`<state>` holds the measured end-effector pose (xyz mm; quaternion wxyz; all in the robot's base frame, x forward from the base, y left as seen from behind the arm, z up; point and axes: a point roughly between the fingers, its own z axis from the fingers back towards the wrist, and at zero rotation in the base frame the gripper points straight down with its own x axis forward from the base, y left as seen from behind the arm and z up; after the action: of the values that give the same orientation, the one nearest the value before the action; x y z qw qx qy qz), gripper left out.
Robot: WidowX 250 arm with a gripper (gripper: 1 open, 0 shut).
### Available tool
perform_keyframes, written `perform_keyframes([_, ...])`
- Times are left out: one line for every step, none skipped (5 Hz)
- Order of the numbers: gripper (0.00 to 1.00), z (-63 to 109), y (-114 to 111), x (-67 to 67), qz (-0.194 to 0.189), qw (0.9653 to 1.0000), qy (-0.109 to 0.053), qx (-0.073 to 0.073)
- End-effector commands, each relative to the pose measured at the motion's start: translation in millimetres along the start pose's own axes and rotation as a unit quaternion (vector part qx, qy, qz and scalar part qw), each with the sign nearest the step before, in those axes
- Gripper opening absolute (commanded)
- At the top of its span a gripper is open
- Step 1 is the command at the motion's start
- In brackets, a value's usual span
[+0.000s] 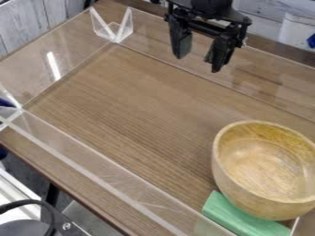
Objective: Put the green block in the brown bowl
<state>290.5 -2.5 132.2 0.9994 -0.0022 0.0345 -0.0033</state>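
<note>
The brown bowl, light tan wood with a thick rim, sits at the near right of the table and holds nothing. The green block, a pale mint slab, lies flat just in front of the bowl at the table's near edge, partly tucked under the bowl's rim and cut off by the frame. My gripper hangs over the far middle of the table, well away from both. Its black fingers point down and stand open with nothing between them.
The wooden tabletop is ringed by low clear plastic walls. A clear corner bracket stands at the back left. Grey slatted panels lie beyond the far edge.
</note>
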Motion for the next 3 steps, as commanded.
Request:
perform_keyframes([1.00,-9.6,-3,-3.7,-0.004,0.9999,0.015,0.000])
perform_keyframes([1.00,-18.3,-22,-25.3,-0.038,0.9990,0.023,0.000])
perform_keyframes([1.00,-22.3,-41,-43.0,-0.080,0.9965,0.024,-0.001])
